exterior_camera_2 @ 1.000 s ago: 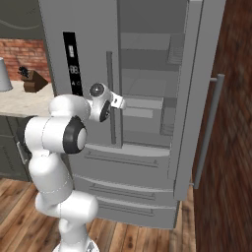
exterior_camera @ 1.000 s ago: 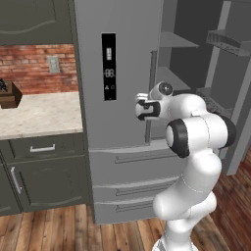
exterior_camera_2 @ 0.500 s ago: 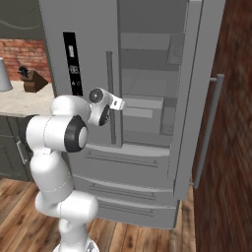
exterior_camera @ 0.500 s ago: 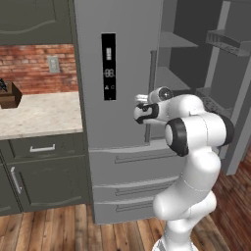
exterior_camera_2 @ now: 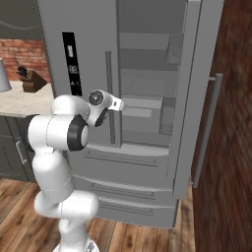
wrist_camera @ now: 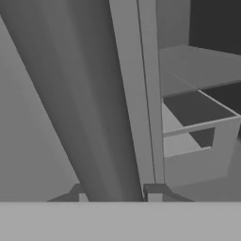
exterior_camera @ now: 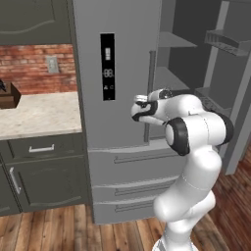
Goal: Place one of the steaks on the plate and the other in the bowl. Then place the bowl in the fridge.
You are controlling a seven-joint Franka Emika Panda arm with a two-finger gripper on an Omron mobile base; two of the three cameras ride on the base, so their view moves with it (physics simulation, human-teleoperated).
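The fridge (exterior_camera: 117, 122) (exterior_camera_2: 88, 49) stands in front of me, its left door closed and its right door (exterior_camera_2: 192, 98) swung wide open. My gripper (exterior_camera: 142, 106) (exterior_camera_2: 117, 103) (wrist_camera: 116, 190) is at the left door's long vertical handle (exterior_camera: 151, 73) (exterior_camera_2: 109, 83) (wrist_camera: 94, 117). In the hand view that grey bar fills the gap between my two fingertips (wrist_camera: 153, 189), so the jaws are closed on it. The steaks, the plate and the bowl are out of view.
Inside the open fridge are grey shelves and a drawer (exterior_camera_2: 142, 104); the open door carries bins (exterior_camera: 228, 41). A pale counter (exterior_camera: 34, 115) with a knife block (exterior_camera_2: 32, 81) lies to the left over dark cabinets (exterior_camera: 44, 171). A brick wall (exterior_camera_2: 236, 123) is on the right.
The jaws have narrowed from wide open onto the left door's handle. The hand has shifted slightly toward the handle; the fridge doors have not moved.
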